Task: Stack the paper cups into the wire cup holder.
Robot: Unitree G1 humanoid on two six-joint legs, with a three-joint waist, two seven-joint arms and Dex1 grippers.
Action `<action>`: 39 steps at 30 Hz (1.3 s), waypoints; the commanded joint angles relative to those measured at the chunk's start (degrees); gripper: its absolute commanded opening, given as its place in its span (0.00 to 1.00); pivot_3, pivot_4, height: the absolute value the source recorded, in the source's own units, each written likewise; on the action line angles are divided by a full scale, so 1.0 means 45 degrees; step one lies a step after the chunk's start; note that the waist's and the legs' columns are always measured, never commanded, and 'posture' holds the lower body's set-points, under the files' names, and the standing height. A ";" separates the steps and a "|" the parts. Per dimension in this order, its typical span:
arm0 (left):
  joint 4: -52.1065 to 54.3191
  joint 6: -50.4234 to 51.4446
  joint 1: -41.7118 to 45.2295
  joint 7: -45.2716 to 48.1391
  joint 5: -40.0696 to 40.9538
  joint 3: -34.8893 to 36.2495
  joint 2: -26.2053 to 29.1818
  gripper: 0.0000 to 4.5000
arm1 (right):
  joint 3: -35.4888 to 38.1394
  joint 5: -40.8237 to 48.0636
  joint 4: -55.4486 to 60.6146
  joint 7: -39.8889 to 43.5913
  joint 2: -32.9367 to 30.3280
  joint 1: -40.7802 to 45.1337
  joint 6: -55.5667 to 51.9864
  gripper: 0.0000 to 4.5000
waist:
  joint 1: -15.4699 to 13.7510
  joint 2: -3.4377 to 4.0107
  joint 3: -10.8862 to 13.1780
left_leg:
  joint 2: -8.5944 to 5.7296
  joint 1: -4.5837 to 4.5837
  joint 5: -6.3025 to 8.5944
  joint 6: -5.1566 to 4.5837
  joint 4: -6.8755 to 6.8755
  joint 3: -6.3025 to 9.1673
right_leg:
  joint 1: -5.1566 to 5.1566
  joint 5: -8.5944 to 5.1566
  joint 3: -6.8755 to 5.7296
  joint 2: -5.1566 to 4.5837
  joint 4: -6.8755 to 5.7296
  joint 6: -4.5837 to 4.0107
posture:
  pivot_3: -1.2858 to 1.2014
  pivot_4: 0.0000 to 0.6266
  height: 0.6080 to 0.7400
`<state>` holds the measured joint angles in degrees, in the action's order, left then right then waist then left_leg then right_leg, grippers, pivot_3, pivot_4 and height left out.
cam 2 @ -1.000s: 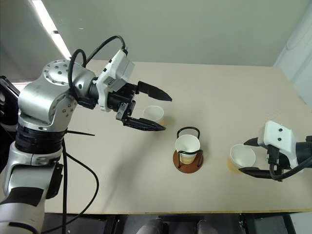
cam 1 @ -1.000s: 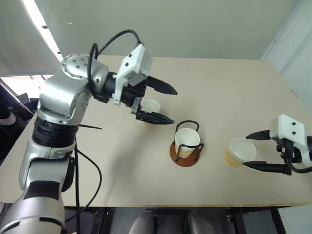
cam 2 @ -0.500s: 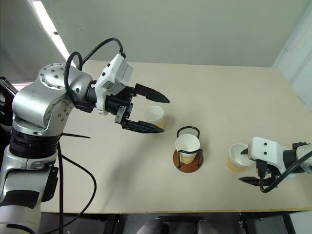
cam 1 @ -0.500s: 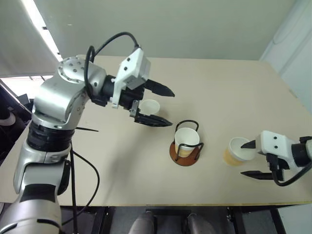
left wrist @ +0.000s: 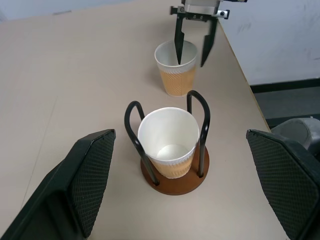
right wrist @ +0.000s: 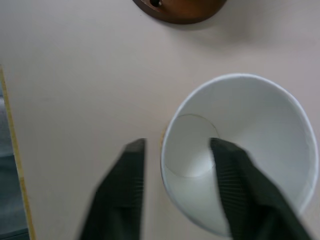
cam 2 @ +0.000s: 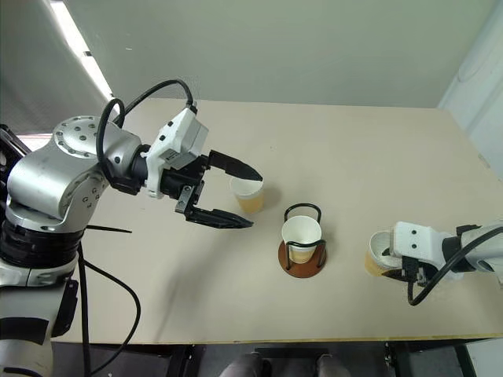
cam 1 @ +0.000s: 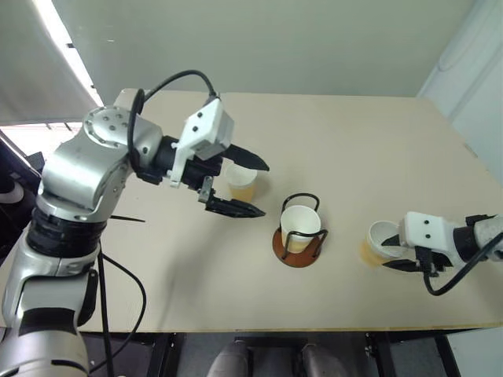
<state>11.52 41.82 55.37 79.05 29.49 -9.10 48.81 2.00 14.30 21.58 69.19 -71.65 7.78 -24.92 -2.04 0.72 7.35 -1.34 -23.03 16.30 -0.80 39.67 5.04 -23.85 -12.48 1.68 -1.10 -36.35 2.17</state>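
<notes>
The right gripper [left wrist: 192,42] straddles the wall of one paper cup [cam 1: 380,243] near the worktop's [cam 1: 354,149] right edge, one finger inside and one outside. A second cup [cam 1: 299,226] sits in the wire cup holder [cam 1: 299,239] (in the middle). The left gripper [cam 1: 240,188] hangs wide open beside the third cup [cam 1: 240,182], not touching it.

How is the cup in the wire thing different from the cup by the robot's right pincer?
The white-rimmed tan paper cup in the black wire holder with the brown disc base stands fenced by wire loops; the tan paper cup near the table edge stands bare on the beige table. The first goes untouched; the right pincer straddles the second's wall. Both are upright and empty.
</notes>
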 commanded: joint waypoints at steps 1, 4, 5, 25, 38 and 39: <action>0.0407 -0.0036 -0.0070 -0.0128 0.0030 0.0320 0.0275 1.00 | 0.0044 -0.0101 -0.0038 0.0157 -0.0023 0.0238 0.0238 0.09 | -0.0001 0.0000 0.0000 | 0.0000 0.0001 0.0000 0.0000 0.0000 0.0000 | 0.0000 0.0000 0.0000 0.0000 -0.0001 0.0000 | 0.52 0.24 1.00; 0.0539 -0.0044 -0.0366 -0.0090 0.0129 0.0445 0.0524 1.00 | 0.0080 -0.0024 -0.0019 0.0251 -0.0052 0.0255 0.0235 0.00 | 0.0007 0.0000 0.0000 | 0.0000 -0.0001 0.0000 0.0000 0.0000 0.0000 | 0.0000 0.0000 0.0000 0.0000 0.0000 0.0000 | 0.52 0.24 1.00; 0.0590 -0.0085 -0.0518 -0.0031 0.0122 0.0468 0.0668 1.00 | 0.0127 0.0005 0.0001 0.0285 -0.0070 0.0236 0.0223 0.00 | 0.0024 0.0000 0.0000 | -0.0001 -0.0001 0.0000 0.0000 -0.0001 0.0000 | 0.0000 0.0000 0.0001 0.0000 0.0002 0.0000 | 0.52 0.24 1.00; -0.1016 -0.1208 -0.1242 0.0068 -0.0467 0.0990 0.1791 1.00 | 0.0853 0.1921 0.2088 0.0972 -0.0995 0.4775 -0.1164 0.00 | 0.0059 0.0002 0.0000 | -0.0002 -0.0008 0.0001 0.0006 -0.0022 0.0017 | -0.0011 -0.0006 -0.0004 0.0001 0.0010 -0.0011 | 0.52 0.24 1.00; -0.1887 -0.1879 -0.0533 0.0623 -0.0932 0.0467 0.1137 1.00 | -0.2455 0.1571 0.2860 0.1782 0.0754 0.9059 -0.1341 0.00 | 0.0085 0.0002 0.0001 | -0.0007 -0.0037 0.0001 0.0003 -0.0037 0.0040 | -0.0023 -0.0006 -0.0013 0.0002 0.0061 -0.0010 | 0.52 0.24 1.00; -0.1933 -0.1905 -0.0497 0.0637 -0.0972 0.0451 0.1087 1.00 | -0.2607 0.1432 0.2834 0.1834 0.0831 0.9141 -0.1252 0.00 | 0.0085 0.0002 0.0000 | -0.0007 -0.0040 0.0002 0.0002 -0.0038 0.0040 | -0.0026 -0.0005 -0.0014 0.0002 0.0068 -0.0010 | 0.52 0.24 1.00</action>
<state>2.54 34.11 51.28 81.58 25.42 -7.54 53.63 -9.64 22.06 33.90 76.82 -67.91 47.58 -31.55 -1.66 0.73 7.35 -1.37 -23.21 16.31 -0.79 39.49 5.23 -23.97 -12.50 1.62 -1.09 -36.04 2.13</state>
